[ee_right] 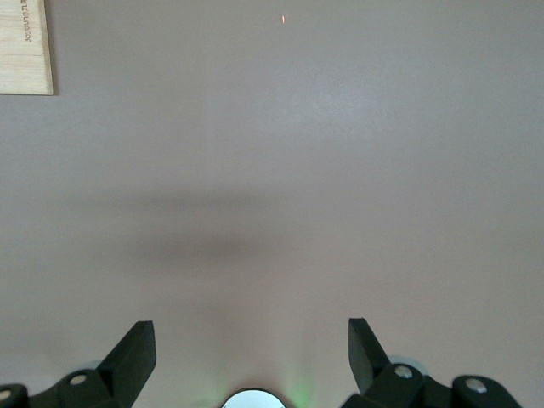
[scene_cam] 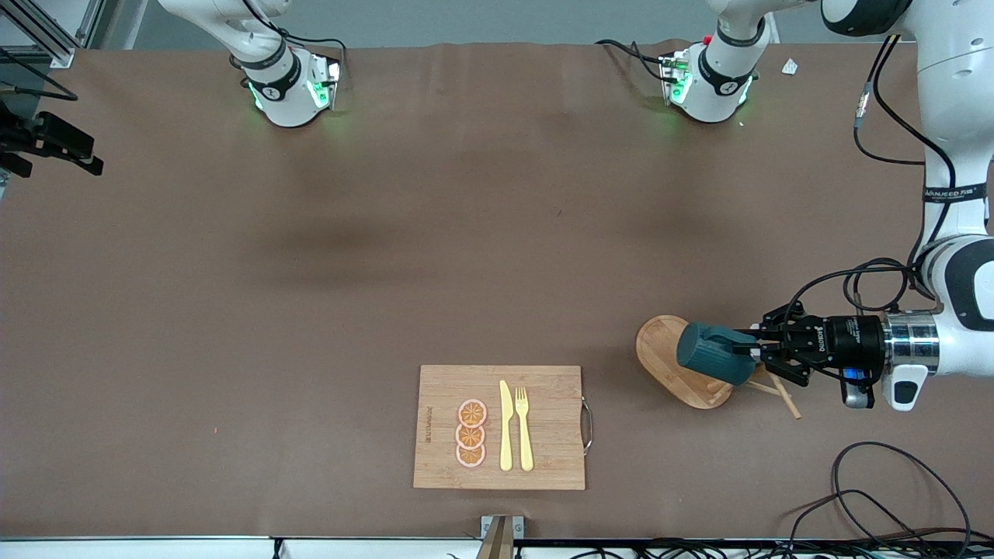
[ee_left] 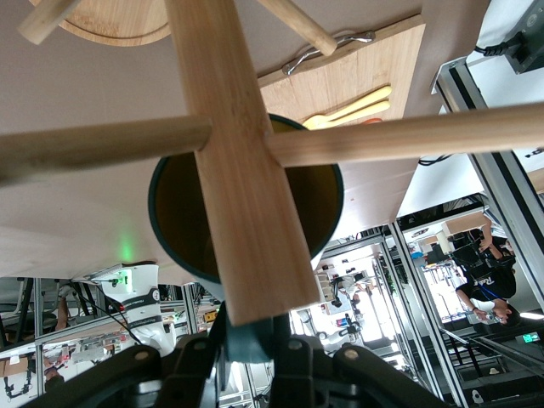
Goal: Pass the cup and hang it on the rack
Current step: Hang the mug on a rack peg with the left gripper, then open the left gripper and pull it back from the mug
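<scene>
The dark teal cup (scene_cam: 710, 353) lies on its side in the air over the bamboo rack (scene_cam: 662, 341), against the rack's post and pegs. My left gripper (scene_cam: 757, 349) is shut on the cup's handle, reaching in level from the left arm's end of the table. In the left wrist view the rack's post (ee_left: 242, 170) and two pegs cross in front of the cup's mustard-yellow mouth (ee_left: 183, 212), and my left gripper (ee_left: 251, 344) clamps the teal handle. My right gripper (ee_right: 252, 340) is open and empty, waiting over bare table; it shows at the left edge of the front view.
A bamboo cutting board (scene_cam: 543, 419) with a metal handle lies near the table's front edge and carries three orange slices (scene_cam: 471, 433), a yellow knife (scene_cam: 505, 425) and a fork (scene_cam: 524, 427). Its corner shows in the right wrist view (ee_right: 24, 42). Cables lie near the front edge at the left arm's end (scene_cam: 893, 497).
</scene>
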